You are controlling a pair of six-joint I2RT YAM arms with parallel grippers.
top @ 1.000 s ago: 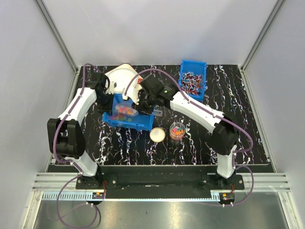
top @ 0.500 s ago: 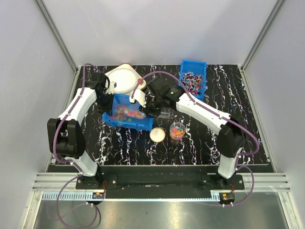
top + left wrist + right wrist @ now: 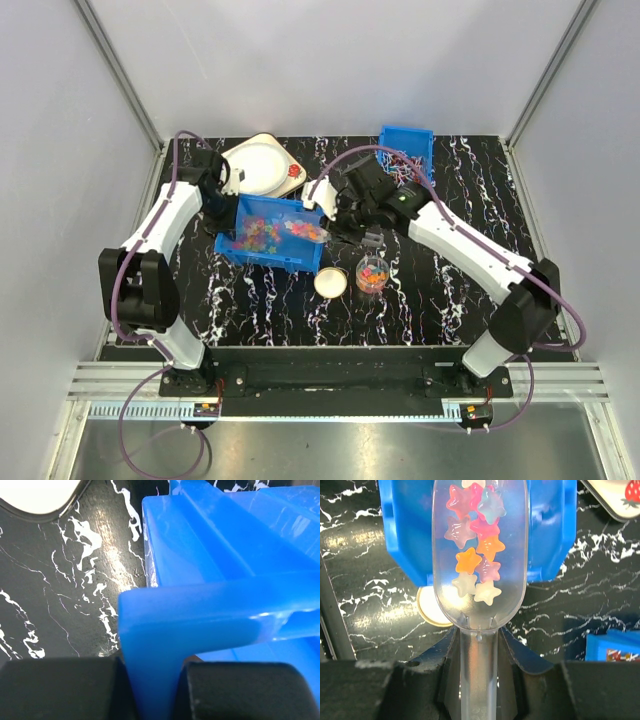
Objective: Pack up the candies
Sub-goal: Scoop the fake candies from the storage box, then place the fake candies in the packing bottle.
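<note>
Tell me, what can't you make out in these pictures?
- Left wrist view: the blue bin wall, pinched by the left gripper, fills the middle and right of the frame; its contents are hidden.
- Top view: candies in the jar are too small to count.
- Right wrist view: the scoop covers much of the bin; the jar does not show.

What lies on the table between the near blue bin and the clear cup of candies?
A round white lid, just left of the cup, seen in the top view.
</note>
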